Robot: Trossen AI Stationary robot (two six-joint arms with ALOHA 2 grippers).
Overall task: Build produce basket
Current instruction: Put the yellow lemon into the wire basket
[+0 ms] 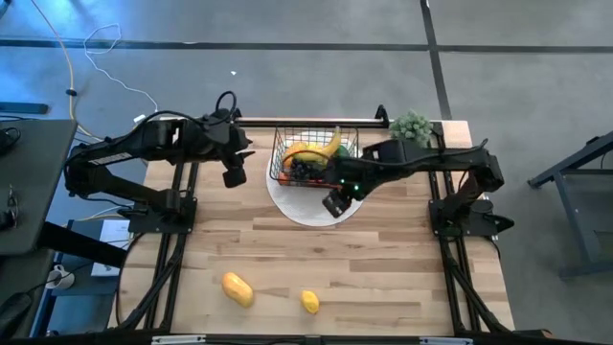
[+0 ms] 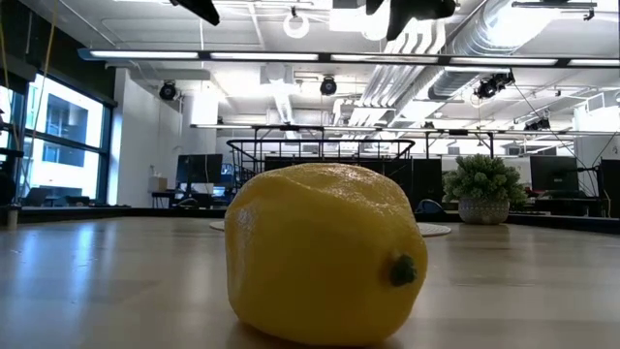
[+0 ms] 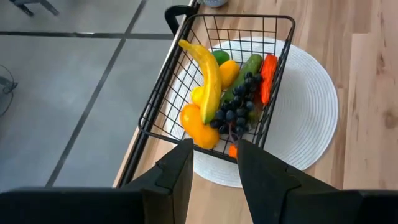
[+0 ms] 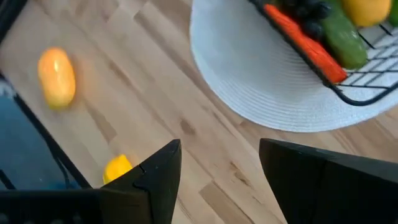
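Observation:
The black wire basket (image 1: 316,153) stands on a round white disc (image 1: 311,206) at the table's far middle. It holds a banana (image 3: 208,78), grapes (image 3: 236,109), a cucumber (image 3: 249,65), a red chilli (image 3: 267,78) and orange and yellow fruits. An orange mango (image 1: 238,288) and a lemon (image 1: 309,302) lie on the near table; the lemon (image 2: 325,254) fills the low view. My left gripper (image 1: 235,175) hovers open just left of the basket. My right gripper (image 1: 335,203) hovers open over the disc's near right part.
A bushy green plant clump (image 1: 412,125) sits at the far right corner beside the right arm. The far table edge runs just behind the basket. Bare wood lies between the disc and the two near fruits.

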